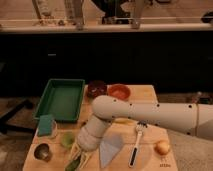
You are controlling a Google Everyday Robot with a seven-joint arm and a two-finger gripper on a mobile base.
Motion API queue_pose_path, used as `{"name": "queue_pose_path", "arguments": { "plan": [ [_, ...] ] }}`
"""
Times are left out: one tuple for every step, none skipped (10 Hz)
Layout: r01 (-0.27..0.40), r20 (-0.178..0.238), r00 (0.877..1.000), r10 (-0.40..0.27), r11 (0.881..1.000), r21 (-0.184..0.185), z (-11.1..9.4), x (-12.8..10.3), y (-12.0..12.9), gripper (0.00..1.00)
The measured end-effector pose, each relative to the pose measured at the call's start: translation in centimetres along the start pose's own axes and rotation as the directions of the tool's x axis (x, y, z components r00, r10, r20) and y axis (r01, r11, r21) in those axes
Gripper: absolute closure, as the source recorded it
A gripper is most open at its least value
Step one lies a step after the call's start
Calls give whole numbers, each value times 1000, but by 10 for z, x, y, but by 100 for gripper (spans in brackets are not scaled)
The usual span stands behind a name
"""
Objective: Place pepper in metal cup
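The pepper (73,164) is small and dark green and lies at the table's front edge, left of centre. My gripper (79,158) points down from the white arm (145,115) and is right at the pepper, which shows at its tip. The metal cup (42,151), dull grey with a dark inside, stands on the table to the left of the gripper, about a hand's width from the pepper.
A pale green cup (67,139) stands between the metal cup and the arm. A teal sponge (46,125), a green tray (62,99), a brown bowl (96,88) and an orange bowl (119,91) lie behind. A grey cloth (110,149), a white utensil (136,145) and a yellowish onion (162,147) are to the right.
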Motion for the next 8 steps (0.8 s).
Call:
{"name": "queue_pose_path", "arguments": {
  "plan": [
    [-9, 4, 1000, 9, 1000, 17, 3, -1, -2, 100],
    [-18, 11, 1000, 17, 999, 40, 6, -5, -2, 100],
    [-16, 17, 1000, 16, 998, 53, 8, -10, -4, 100],
    [-10, 26, 1000, 8, 998, 61, 11, -16, -7, 100],
    [2, 46, 999, -6, 997, 72, 16, -27, -10, 100],
    [25, 69, 997, -30, 997, 72, 23, -39, -17, 100],
    [48, 95, 994, -54, 997, 68, 33, -51, -24, 100],
    [63, 116, 991, -70, 996, 65, 40, -59, -31, 100]
  ]
}}
